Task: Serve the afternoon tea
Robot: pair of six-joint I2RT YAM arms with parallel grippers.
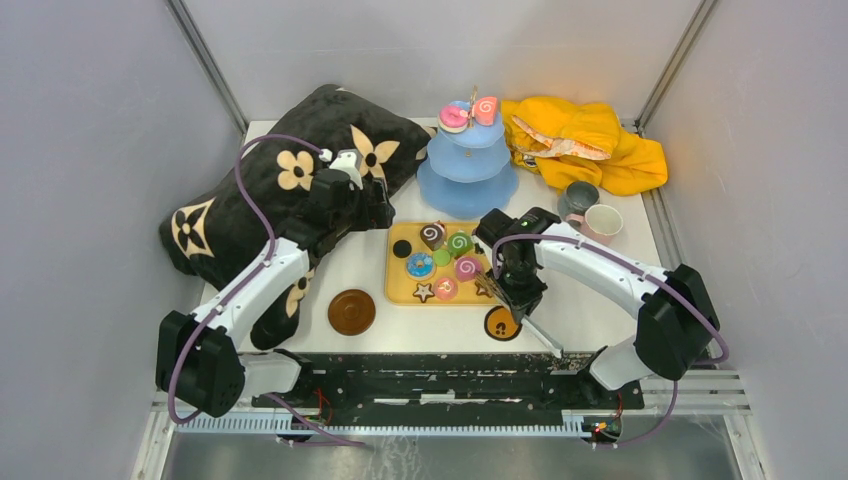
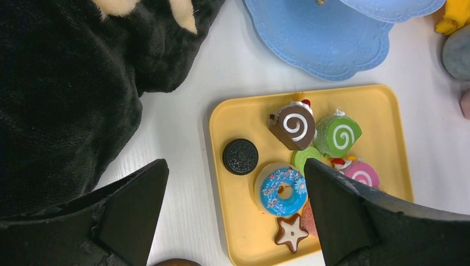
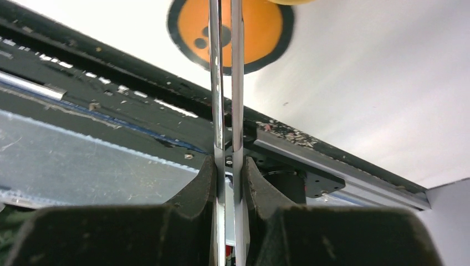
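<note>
Now the right gripper (image 1: 512, 280) is clamped on slim metal tongs (image 1: 542, 338), whose long axis points to the near table edge. The small colourful toy sweets (image 1: 440, 262) lie just beside, to its left, on a flat yellow tray (image 1: 398, 285).

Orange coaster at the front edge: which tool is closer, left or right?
Right. The right tool, gripping metal tongs, sits just behind the orange coaster. The left tool is open beyond the far left corner of the yellow tray, by the black cushion.
</note>
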